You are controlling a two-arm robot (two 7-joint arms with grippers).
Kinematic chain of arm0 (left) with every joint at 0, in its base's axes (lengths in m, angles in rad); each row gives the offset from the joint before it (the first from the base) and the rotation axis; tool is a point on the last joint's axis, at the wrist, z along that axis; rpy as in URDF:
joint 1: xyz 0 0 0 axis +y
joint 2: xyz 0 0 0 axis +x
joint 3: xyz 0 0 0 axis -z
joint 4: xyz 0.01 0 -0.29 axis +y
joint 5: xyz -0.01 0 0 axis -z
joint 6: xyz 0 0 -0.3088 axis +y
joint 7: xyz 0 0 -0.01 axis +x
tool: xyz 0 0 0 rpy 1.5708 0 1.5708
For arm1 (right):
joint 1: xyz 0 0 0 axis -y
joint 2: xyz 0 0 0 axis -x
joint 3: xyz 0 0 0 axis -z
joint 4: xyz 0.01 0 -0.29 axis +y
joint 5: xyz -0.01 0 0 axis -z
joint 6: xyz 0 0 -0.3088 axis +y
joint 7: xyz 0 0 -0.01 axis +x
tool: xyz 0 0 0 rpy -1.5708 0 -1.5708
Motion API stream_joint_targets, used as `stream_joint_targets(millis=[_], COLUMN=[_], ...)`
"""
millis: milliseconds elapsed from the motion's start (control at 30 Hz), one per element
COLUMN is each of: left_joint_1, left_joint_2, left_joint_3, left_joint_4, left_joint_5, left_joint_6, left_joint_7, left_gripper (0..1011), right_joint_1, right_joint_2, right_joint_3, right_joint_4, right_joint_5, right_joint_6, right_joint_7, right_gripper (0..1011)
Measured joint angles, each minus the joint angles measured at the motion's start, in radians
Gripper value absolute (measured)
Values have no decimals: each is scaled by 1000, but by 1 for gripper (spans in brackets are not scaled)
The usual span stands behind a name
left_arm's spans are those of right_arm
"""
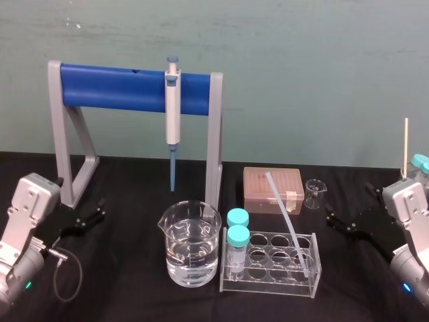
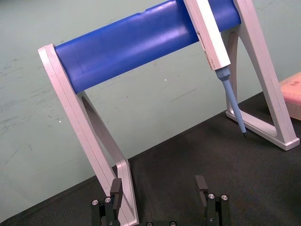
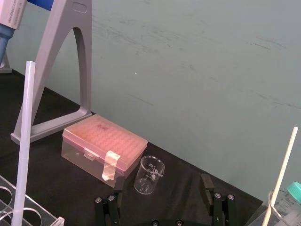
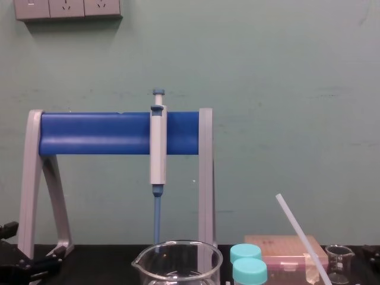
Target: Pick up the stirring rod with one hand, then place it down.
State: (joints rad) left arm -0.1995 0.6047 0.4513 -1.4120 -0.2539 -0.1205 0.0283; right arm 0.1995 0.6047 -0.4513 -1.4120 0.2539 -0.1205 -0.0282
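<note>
I find no words or numbers that I can read. Dark lettering runs along the body of the pipette (image 3: 10,12) in my right wrist view, too small to make out. The small glass beaker (image 3: 149,175) carries printed graduation marks, but no figure is legible.
</note>
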Motion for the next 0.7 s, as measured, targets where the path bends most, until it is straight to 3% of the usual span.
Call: stream_joint_targets(millis=[233, 433, 700], left_joint_1=[0, 0, 0], left_joint_2=[0, 0, 0], left_joint_3=[0, 0, 0], left_joint_4=[0, 0, 0], left_joint_5=[0, 0, 0], left_joint_6=[0, 0, 0], left_joint_7=[0, 0, 0], left_gripper=[1000, 1000, 1000], right_joint_1=[-13, -31, -27], right_joint_2=[-10, -24, -37], right_joint_3=[25, 59, 55], right_joint_4=[-6, -37, -65], right_joint_5=[-8, -16, -46], right_joint_6=[-26, -104, -189], right_joint_7=[-5, -11, 39], right_gripper=[1003, 1003, 1003])
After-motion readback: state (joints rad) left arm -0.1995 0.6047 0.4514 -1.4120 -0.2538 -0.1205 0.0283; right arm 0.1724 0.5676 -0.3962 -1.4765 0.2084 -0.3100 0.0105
